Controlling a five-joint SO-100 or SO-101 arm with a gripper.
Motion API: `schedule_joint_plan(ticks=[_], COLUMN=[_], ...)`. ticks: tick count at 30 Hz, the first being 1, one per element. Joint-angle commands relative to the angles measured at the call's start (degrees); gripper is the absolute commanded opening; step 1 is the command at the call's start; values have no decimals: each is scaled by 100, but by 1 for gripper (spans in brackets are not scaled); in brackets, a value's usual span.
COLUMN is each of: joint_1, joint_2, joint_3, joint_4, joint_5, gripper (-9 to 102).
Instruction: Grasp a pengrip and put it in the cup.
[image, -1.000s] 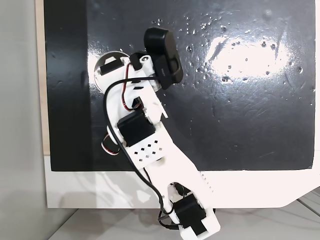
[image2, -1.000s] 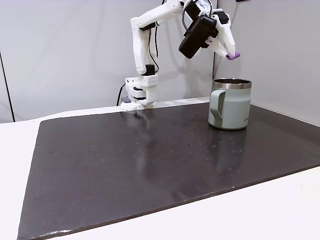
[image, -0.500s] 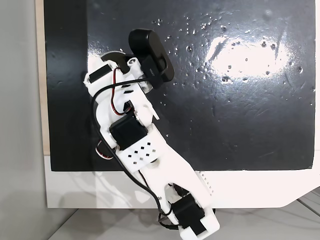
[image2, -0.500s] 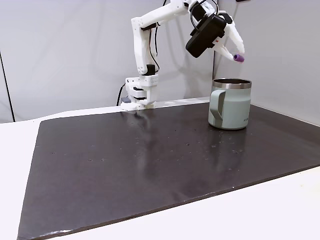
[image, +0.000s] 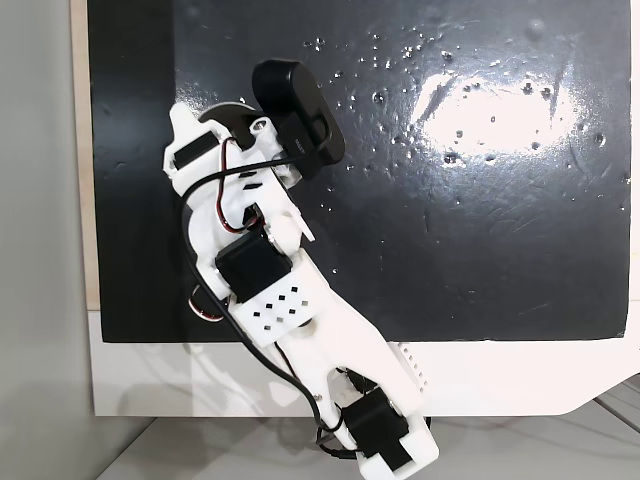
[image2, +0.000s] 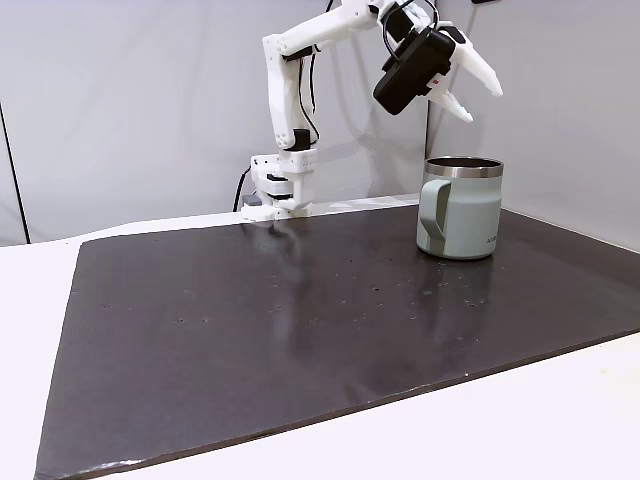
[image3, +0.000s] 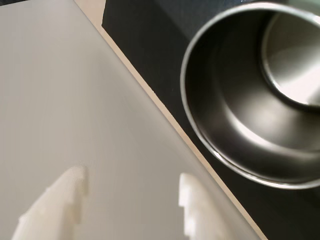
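Pengrip: half a second ago it sat purple between my fingertips above the cup; now nothing purple shows there in a fixed view, and I cannot see it in any view. Where it lies, and which way its long axis points, I cannot tell.

My gripper: fingers spread apart, nothing between them, where earlier they were pinched on the pengrip. It hangs above the cup, slightly toward the wall behind it. In the wrist view my two white fingertips stand apart at the bottom, pale wall surface between them.

Cup: upright on the black mat, handle turned toward the camera's left in that fixed view. In the wrist view its round rim and shiny inner bottom lie upper right of my fingertips; part of the inside is cut off by the frame edge.

In a fixed view from above, my arm covers most of the cup.

Room: the cup stands near the mat's far right corner in the side fixed view. Left of the cup the mat is open and bare.
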Motion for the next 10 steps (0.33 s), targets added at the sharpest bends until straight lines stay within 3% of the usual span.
schedule_joint_plan(ticks=[1,10], joint_1=[35,18], joint_2=[229,185], joint_3=[-44,-44], joint_4=[44,44], joint_5=[-26,-26], gripper=[24,24])
